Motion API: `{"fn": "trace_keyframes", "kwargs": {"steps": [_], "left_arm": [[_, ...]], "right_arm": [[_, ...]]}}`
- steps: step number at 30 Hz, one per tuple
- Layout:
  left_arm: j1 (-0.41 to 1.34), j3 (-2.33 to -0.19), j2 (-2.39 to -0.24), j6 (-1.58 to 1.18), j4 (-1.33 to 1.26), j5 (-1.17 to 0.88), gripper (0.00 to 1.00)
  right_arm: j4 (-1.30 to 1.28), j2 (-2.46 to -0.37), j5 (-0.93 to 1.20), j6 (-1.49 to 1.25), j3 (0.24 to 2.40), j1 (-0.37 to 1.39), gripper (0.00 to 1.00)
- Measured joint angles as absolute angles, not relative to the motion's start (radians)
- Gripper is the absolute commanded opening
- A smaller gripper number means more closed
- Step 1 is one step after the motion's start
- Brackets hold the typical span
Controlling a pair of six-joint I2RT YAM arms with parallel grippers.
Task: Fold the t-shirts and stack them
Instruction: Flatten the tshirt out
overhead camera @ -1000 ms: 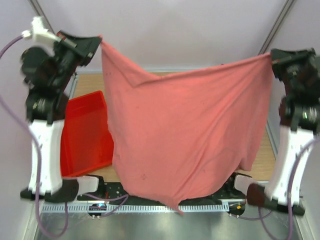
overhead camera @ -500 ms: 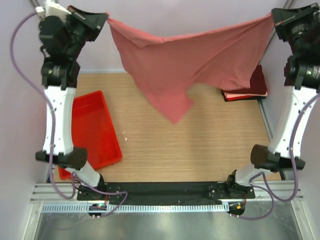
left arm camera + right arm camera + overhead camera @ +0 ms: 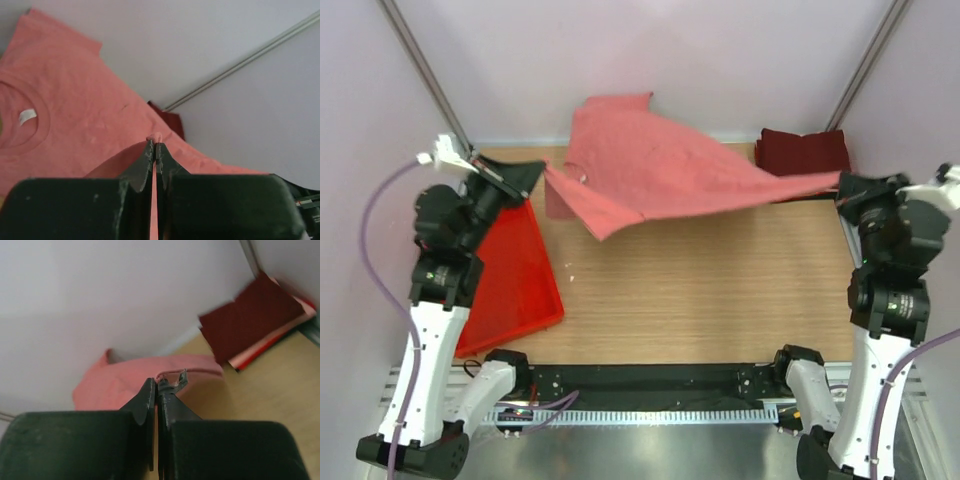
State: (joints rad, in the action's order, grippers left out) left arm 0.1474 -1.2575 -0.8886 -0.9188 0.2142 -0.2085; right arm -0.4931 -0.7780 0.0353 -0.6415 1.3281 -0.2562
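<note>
Left gripper (image 3: 154,146) fingers clamped together on pink shirt (image 3: 660,165) edge, cloth sliver visible between tips. Right gripper (image 3: 158,382) fingers likewise pinched opposite edge. Shirt hung stretched between both, over far side of table (image 3: 700,300). Folded maroon shirts (image 3: 803,150) lay stacked in far right corner.

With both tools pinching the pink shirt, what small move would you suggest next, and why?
Probably lower the left tool and right tool together, laying the salmon-pink t-shirt flat on the table: both pinch its edge, and it hangs stretched between them.
</note>
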Motion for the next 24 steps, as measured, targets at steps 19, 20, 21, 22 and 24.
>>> {"fn": "trace_keyframes", "kwargs": {"steps": [19, 20, 21, 22, 24], "left_arm": [[0.152, -0.957, -0.616, -0.742, 0.627, -0.13, 0.0], [0.152, -0.957, -0.628, -0.743, 0.634, -0.132, 0.0], [0.152, -0.956, -0.639, -0.743, 0.636, -0.133, 0.0], [0.152, -0.953, -0.654, -0.744, 0.636, -0.136, 0.0], [0.152, -0.944, -0.683, -0.746, 0.63, -0.144, 0.0]], "right_arm": [[-1.177, -0.476, -0.201, -0.658, 0.894, -0.204, 0.01], [-1.183, -0.472, -0.212, -0.662, 0.894, -0.204, 0.01], [-1.184, -0.471, -0.223, -0.667, 0.894, -0.204, 0.01], [-1.184, -0.472, -0.239, -0.673, 0.895, -0.204, 0.01], [-1.183, -0.484, -0.265, -0.685, 0.895, -0.204, 0.01]]}}
